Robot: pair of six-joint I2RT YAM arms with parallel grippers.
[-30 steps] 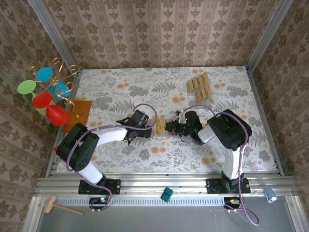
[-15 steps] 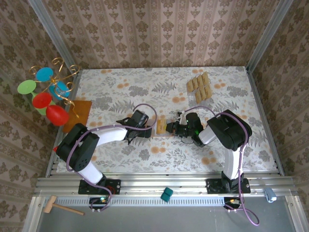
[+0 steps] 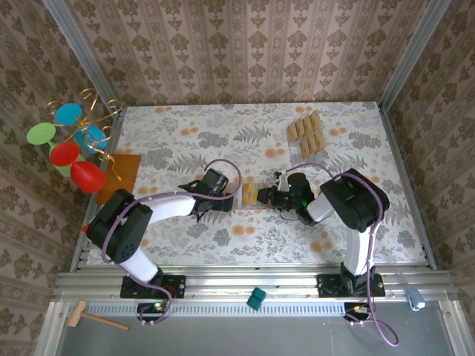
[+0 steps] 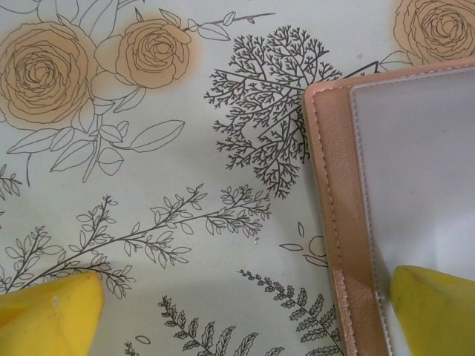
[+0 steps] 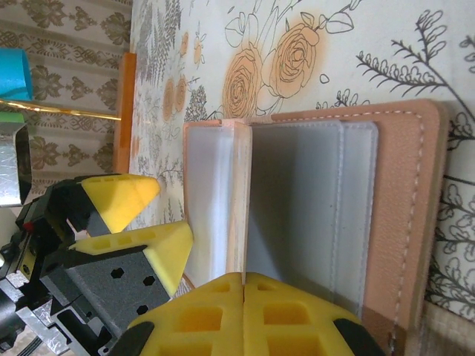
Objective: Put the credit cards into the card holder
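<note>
The card holder [image 5: 401, 215] lies open on the table, grey lining up, between the two grippers. My right gripper [image 5: 243, 278] is shut on one tan credit card [image 5: 239, 200], held on edge with its far end at the holder's middle pocket line. In the top view this gripper [image 3: 260, 196] sits at the holder's right side. My left gripper [image 4: 245, 315] is open and low over the holder's [image 4: 338, 200] left edge, with one fingertip [image 4: 434, 304] on the grey lining and the other on the cloth. Several more credit cards [image 3: 306, 132] lie at the back right.
An orange-brown mat [image 3: 122, 172] lies at the left edge beside a stand of coloured discs [image 3: 70, 144]. The left gripper's yellow fingers [image 5: 122, 199] sit close to the holder's left side in the right wrist view. The table is covered by a flowered cloth [image 3: 223, 141].
The right gripper has shifted slightly right with the card, away from the left gripper. The left arm has stayed in place.
</note>
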